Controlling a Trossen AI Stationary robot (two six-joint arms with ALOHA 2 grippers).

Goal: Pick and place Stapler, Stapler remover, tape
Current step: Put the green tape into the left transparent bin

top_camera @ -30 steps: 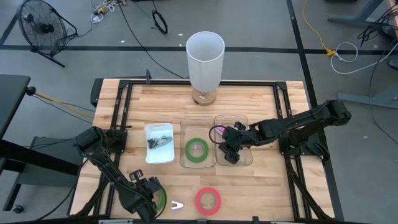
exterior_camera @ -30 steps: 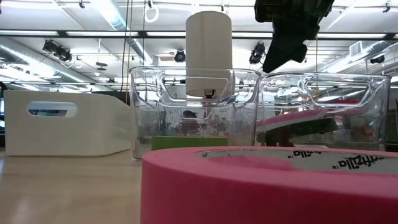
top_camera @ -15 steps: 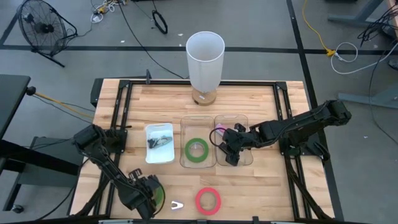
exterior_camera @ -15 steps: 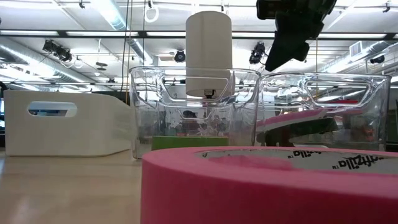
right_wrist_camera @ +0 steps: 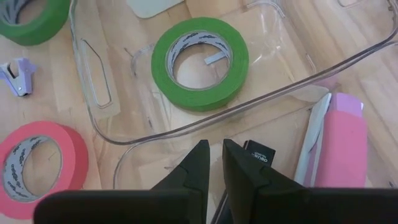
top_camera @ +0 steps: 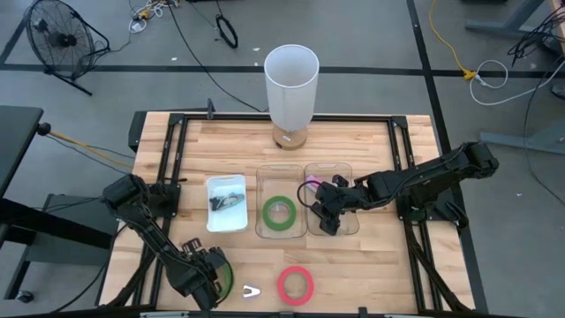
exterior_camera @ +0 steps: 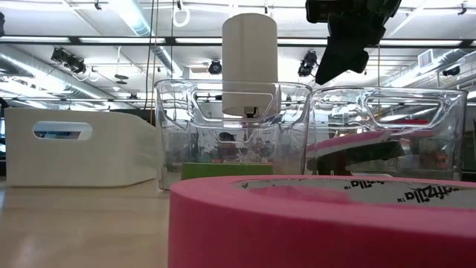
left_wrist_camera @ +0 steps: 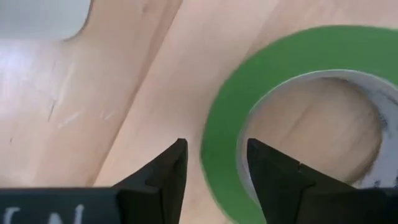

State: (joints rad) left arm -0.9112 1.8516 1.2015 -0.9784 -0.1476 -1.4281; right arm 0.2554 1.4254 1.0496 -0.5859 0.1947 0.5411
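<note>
Left gripper low over green tape at desk front, jaws part-open astride ring wall, likely for pickup. Second green tape in middle bin. Red tape in front of bin. Right gripper above stapler, jaws nearly closed, empty.

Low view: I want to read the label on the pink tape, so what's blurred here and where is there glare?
Low view: the pink tape fills the foreground, soft-edged, its inner lettering only partly legible; ceiling lights reflect off the clear bins. Left wrist view: the green tape is blurred from closeness. Right wrist view: sharp, with faint highlights on the bin wall.
</note>
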